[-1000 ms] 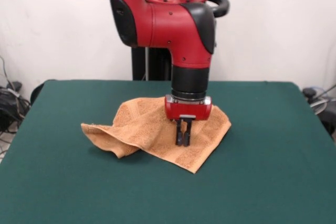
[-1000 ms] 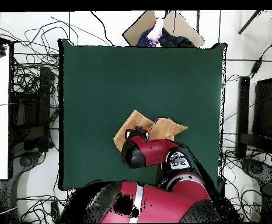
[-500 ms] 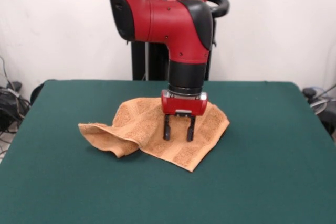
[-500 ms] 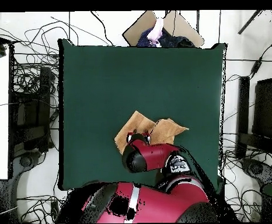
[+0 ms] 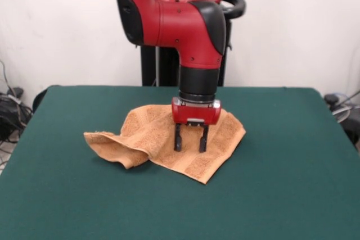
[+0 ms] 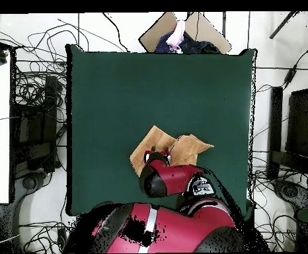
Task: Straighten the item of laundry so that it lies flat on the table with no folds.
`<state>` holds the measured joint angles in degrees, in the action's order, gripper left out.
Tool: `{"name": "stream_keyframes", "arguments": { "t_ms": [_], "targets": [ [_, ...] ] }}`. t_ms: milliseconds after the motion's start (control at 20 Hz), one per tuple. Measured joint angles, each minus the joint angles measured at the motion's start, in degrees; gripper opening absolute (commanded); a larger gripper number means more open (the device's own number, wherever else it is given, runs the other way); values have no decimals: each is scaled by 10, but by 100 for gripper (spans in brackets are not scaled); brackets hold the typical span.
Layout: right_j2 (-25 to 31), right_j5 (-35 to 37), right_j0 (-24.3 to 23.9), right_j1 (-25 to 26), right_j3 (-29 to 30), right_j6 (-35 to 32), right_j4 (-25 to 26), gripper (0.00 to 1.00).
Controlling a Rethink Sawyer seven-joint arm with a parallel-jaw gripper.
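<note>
The orange-tan towel lies rumpled on the green table, left of centre, with a folded-over flap raised at its left end. Its woven band shows near the front corner. My gripper hangs straight down over the towel's right half, open and empty, its fingertips just above or touching the cloth. In the overhead view the towel shows beyond the arm, and the arm hides part of the cloth.
The robot's pedestal stands behind the table's far edge. Cables and equipment lie on the floor around the table. A cardboard box with cloth items sits past the table's edge opposite the robot.
The gripper was shut on the towel a second ago; it has opened and let go. It has shifted left in the front view. The towel's left flap shifted a little.
</note>
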<state>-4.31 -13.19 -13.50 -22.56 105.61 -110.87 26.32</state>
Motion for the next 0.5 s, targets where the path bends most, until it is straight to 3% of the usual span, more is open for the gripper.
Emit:
{"name": "stream_keyframes", "arguments": {
  "t_ms": [500],
  "targets": [
    [-17, -29, 14, 9, 2, 0, -12, 100]
  ]
}}
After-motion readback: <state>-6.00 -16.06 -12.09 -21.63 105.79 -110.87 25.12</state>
